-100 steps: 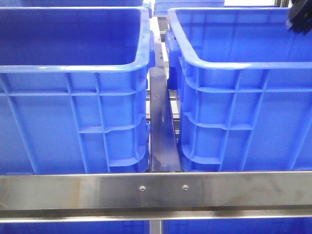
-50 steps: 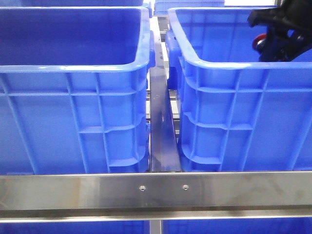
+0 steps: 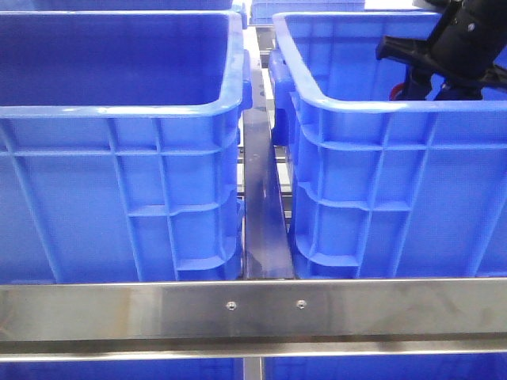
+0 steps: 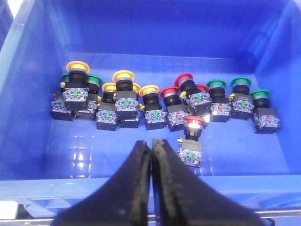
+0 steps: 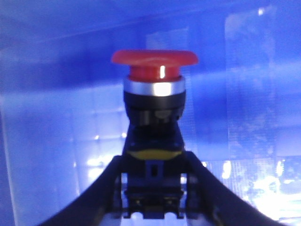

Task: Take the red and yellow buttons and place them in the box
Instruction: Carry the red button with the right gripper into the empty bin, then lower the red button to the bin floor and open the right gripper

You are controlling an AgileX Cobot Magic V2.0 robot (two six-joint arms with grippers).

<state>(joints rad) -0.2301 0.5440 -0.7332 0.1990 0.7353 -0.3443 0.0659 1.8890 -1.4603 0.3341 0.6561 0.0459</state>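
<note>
A red push button (image 5: 154, 63) with a wide mushroom-shaped cap sits upright between the fingers of the right gripper (image 5: 153, 188), which is clamped on the button's black contact block, below a silver collar and a yellow ring. The button looks like hard moulded plastic with a metal ring: small, rigid, probably light, and unlikely to deform or break under a firm squeeze. The squared block gives flat sides for the fingers, so it seems the safest place to grip; the smooth rounded cap would likely slip. In the front view the right gripper (image 3: 432, 75) hangs inside the top of the right-hand blue bin (image 3: 380, 158), with a sliver of red just visible beside it, so the held button is over or within that bin; whether it is near the floor cannot be told. The left-hand blue bin (image 3: 119, 158) stands beside it, with a metal rail (image 3: 253, 309) across the foreground. In the left wrist view, the left gripper (image 4: 151, 155) has its two dark fingers pressed together, holding nothing, above a blue bin's near wall (image 4: 141, 188). On that bin's floor lies a cluster of buttons: yellow-capped ones (image 4: 124, 75), red-capped ones (image 4: 184, 77), green-capped ones (image 4: 240, 82), and one red button (image 4: 194, 123) lying apart, nearest the gripper.
</note>
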